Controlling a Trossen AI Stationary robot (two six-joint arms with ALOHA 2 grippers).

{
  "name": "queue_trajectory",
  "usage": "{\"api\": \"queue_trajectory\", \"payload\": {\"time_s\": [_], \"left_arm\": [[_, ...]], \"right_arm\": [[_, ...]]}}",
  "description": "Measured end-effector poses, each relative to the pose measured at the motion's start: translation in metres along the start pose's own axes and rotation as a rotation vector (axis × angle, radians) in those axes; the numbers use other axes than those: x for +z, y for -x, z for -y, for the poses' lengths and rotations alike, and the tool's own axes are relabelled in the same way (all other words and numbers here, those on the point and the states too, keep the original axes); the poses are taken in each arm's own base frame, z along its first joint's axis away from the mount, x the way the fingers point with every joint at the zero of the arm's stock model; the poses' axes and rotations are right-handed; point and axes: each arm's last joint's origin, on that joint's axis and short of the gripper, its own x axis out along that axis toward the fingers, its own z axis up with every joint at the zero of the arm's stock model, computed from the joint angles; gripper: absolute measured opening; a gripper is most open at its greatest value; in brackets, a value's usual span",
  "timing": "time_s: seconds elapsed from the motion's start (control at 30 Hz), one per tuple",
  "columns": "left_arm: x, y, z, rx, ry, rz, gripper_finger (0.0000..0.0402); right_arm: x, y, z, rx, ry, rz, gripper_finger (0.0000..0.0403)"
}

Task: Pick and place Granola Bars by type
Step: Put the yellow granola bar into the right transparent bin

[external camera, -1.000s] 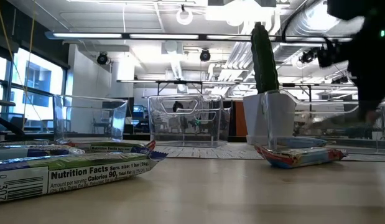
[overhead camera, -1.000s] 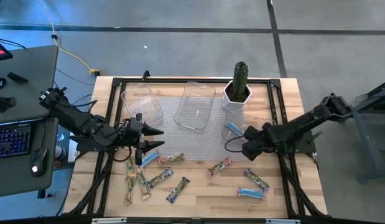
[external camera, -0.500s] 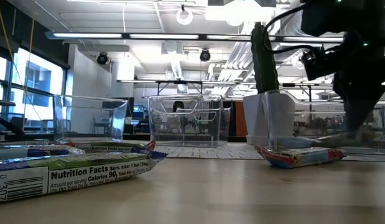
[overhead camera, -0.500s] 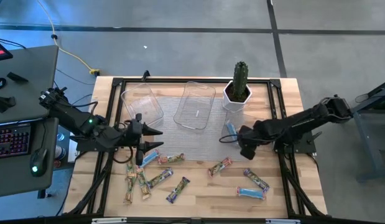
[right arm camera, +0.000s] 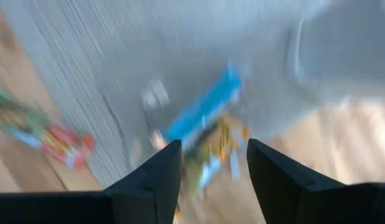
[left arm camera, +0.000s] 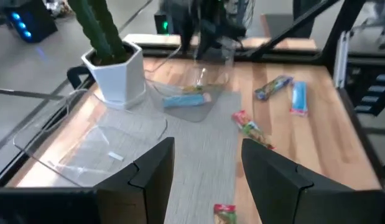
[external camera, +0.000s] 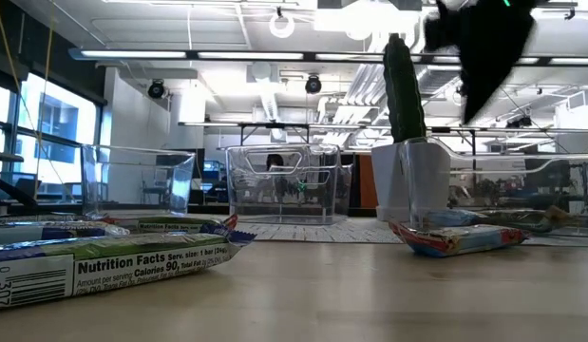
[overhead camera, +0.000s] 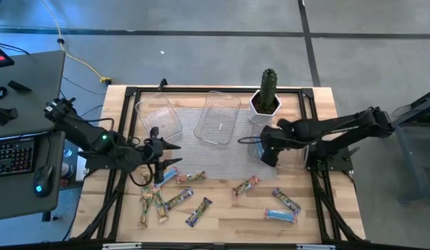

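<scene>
Right gripper [overhead camera: 268, 150]: jaws apart and empty above a clear tray [left arm camera: 201, 99] holding a blue bar [left arm camera: 183, 100]. Left gripper [overhead camera: 161, 154]: jaws apart, above the bars [overhead camera: 174, 198] scattered on the desk [overhead camera: 221, 215]. Best to descend squarely over one bar, straddling its width, avoiding neighbours.

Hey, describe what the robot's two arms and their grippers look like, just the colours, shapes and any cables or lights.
Both arms are black, jointed and slender. The left arm shows a small green light and ends in the left gripper, two pointed black fingers. The right arm trails a thin dark cable loop near the right gripper. Seen from its wrist, the right fingers are broad, dark, smooth wedges.
</scene>
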Motion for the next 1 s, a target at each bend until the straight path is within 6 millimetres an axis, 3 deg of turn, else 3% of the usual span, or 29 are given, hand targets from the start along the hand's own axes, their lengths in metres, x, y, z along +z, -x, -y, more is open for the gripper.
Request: {"api": "queue_trajectory", "payload": {"time_s": [0.2,0.3,0.43,0.6,0.73,0.83,1.0], "left_arm": [[-0.008,-0.017,0.014,-0.002,-0.039,-0.054,0.0182],[-0.015,-0.030,0.023,0.027,-0.050,-0.082,0.0182],[-0.023,-0.055,0.033,0.062,0.084,-0.108,0.0182],[-0.031,-0.072,0.032,0.045,0.135,-0.200,0.0182],[-0.042,-0.073,0.024,-0.008,0.315,-0.397,0.0182],[-0.055,-0.068,0.021,-0.047,0.476,-0.650,0.0182],[-0.080,-0.054,0.019,0.114,0.595,-0.993,0.0182]], "right_arm": [[0.027,0.023,-0.014,0.098,0.036,0.243,0.0165],[0.031,0.026,-0.020,0.147,0.070,0.306,0.0165],[0.032,0.028,-0.024,0.155,0.104,0.339,0.0165],[0.036,0.028,-0.023,0.146,0.159,0.375,0.0165],[0.037,0.028,-0.023,0.156,0.124,0.375,0.0165],[0.035,0.029,-0.025,0.166,0.109,0.370,0.0165],[0.035,0.029,-0.025,0.160,0.142,0.374,0.0165]]}}
